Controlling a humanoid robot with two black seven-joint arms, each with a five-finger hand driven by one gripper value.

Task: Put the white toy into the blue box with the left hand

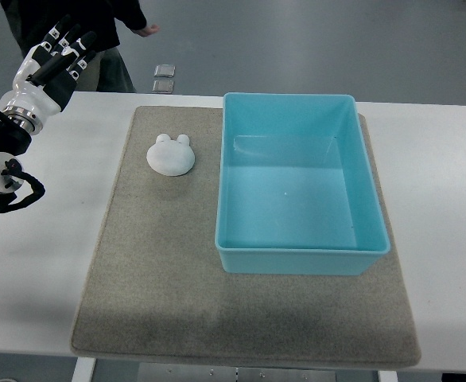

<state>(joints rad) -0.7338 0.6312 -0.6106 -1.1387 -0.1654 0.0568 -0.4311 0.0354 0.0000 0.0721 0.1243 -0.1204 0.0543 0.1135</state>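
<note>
White toy (170, 153): on grey mat (153, 270), just left of blue box (300, 259), toward tabletop (42, 255) far edge. Left hand (54, 64): far-left corner, fingers extended, empty.

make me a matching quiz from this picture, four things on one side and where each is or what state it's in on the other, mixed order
Things:
1. white toy
2. blue box
3. left hand
4. grey mat

Descriptions:
A. raised at the far left corner, holding nothing
B. spread flat over the white table
C. empty, on the mat's right part
D. lying on the mat left of the box

Pairs: 1-D, 2-C, 3-A, 4-B
</note>
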